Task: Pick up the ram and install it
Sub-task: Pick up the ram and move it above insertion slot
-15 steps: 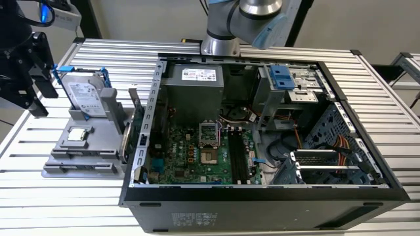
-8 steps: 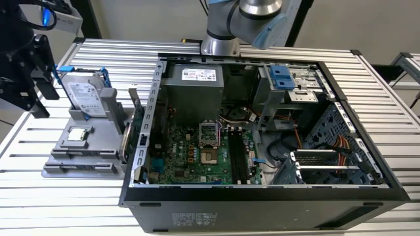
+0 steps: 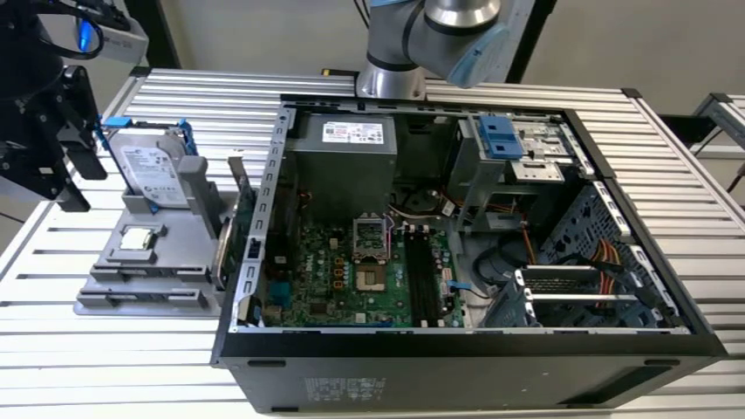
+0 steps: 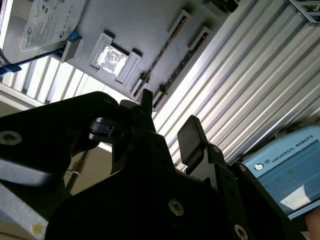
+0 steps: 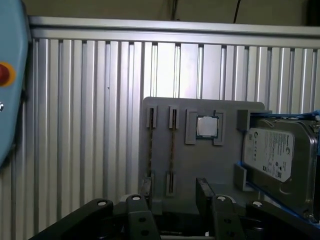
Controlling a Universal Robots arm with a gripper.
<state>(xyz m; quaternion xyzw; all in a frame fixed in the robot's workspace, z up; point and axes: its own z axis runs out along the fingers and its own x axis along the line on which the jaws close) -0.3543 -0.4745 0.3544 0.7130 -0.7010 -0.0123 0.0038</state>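
Our gripper hung over the grey holder with its fingers spread apart and nothing between them. It touched nothing. The ram stood on edge in a slot of that holder, and in the first wrist view it lined up with the gap between the fingers. A second stick stood just beside it in the neighbouring slot, so we could not say for certain which of the two was meant.

We judged this step to be the approach for the pick. To do it well, the fingers had to come straight down and close across the ram's flat faces near the middle of its length, clear of the slot posts at each end. Any tilt would have risked levering the stick or nudging its neighbour.

Room was tight on one side. The chip lay near the ram, and beyond it the hard drive stood tall on the holder. Past the second stick, the table was bare. In the exterior view the computer case sat close on the holder's right, with its top open.
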